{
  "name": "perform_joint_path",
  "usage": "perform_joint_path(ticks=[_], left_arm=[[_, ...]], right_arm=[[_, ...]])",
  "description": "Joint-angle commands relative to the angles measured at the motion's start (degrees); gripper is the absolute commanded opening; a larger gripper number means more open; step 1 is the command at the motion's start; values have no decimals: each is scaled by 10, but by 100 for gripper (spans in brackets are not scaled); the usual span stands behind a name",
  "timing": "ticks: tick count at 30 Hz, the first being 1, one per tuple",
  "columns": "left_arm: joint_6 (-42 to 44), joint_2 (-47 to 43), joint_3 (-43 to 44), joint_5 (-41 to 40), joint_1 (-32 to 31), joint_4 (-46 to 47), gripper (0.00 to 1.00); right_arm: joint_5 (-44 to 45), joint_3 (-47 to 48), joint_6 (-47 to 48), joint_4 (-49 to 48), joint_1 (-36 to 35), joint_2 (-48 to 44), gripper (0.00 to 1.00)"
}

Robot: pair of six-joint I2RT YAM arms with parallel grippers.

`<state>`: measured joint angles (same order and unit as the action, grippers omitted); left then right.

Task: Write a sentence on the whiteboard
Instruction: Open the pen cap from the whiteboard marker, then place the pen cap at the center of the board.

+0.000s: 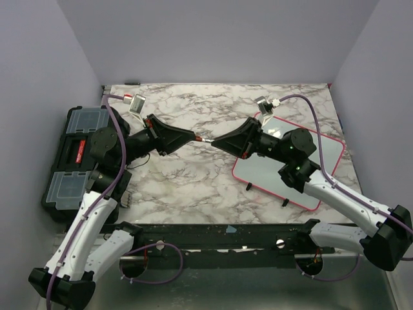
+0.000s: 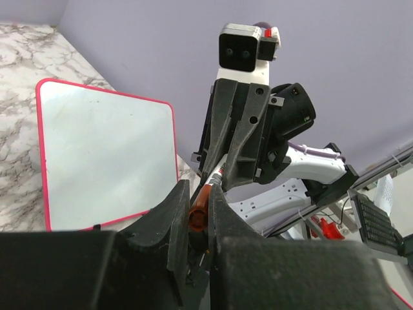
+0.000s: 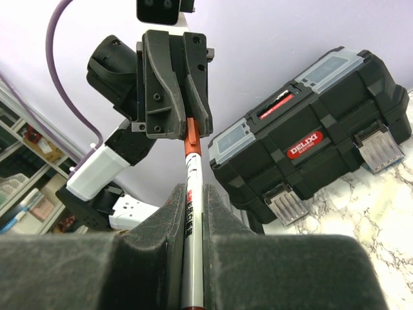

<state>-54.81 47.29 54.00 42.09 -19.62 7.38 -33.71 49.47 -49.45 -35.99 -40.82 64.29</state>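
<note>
Top external: left hand (image 1: 195,137), right hand (image 1: 215,141) both clamp marker (image 1: 205,139); toolbox (image 1: 71,155) lid shut.

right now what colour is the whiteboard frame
Pink-red; the whiteboard frame shows best in the left wrist view.

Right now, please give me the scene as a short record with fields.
left pincer: shut on the marker at its red-brown end
right pincer: shut on the marker's barrel
marker: bridging both pincers, above the table
whiteboard: flat on the table's right side, blank
toolbox: black, closed, at the left
sentence: not yet written
</note>
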Motion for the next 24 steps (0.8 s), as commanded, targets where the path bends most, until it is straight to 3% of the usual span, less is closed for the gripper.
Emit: perform_joint_path(ticks=[1, 9, 14, 19, 24], left_arm=[[22, -5, 10, -24, 41, -27, 0], [-15, -11, -5, -7, 96, 1, 0], [-3, -12, -4, -18, 124, -28, 0], [97, -13, 16, -113, 123, -161, 0], [159, -5, -11, -234, 96, -212, 0]], right_arm=[[7, -10, 24, 28, -3, -21, 1], [10, -14, 38, 46, -3, -31, 1], [38, -9, 64, 93, -3, -43, 1], [136, -6, 95, 166, -3, -73, 1], [272, 0, 116, 244, -3, -105, 1]])
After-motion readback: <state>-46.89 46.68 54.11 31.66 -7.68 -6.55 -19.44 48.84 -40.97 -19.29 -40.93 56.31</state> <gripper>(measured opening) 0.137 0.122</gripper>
